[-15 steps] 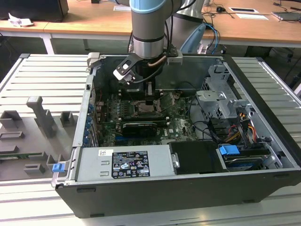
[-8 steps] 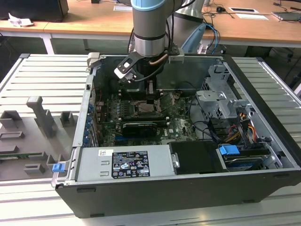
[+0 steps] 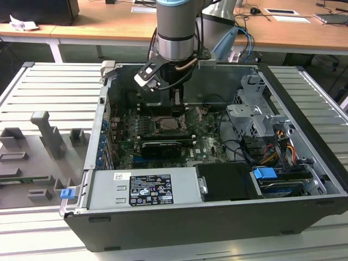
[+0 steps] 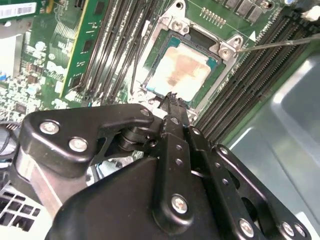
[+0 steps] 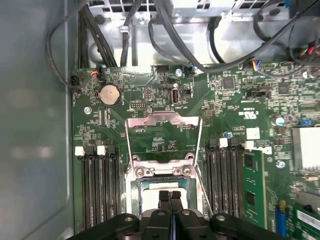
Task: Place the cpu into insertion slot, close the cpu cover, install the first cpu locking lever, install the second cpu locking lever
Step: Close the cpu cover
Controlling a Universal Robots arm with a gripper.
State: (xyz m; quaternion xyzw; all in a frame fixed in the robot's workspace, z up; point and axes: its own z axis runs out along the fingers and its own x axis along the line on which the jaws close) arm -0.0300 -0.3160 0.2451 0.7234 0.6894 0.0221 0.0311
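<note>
**Cpu seated, cover not yet closed**

The cpu (image 4: 181, 70) lay flat inside the insertion slot (image 4: 174, 26), its pale face square within the metal rim. The gripper (image 4: 172, 100) hung at one edge of the slot, its two fingers pressed together with nothing between them. Whether the tips touched the cpu could not be told.

The cpu cover (image 5: 162, 119) was swung open on its hinge, away from the slot, with the green circuit board (image 5: 235, 100) showing through its cut-out centre. How steeply it stood could not be told. One thin locking lever (image 4: 272, 44) angled outward from a corner of the slot. Black memory slots (image 5: 97, 185) ran along two opposite sides of the slot.

By my judgement, placing was done and closing the cover was the step in hand, not yet begun. That move would call for bringing the closed fingers to the cover's free edge, the one farthest from the slot. They would then press the cover over its hinge until the frame sat on the slot's rim, without scraping the cpu or snagging the lever.
</note>
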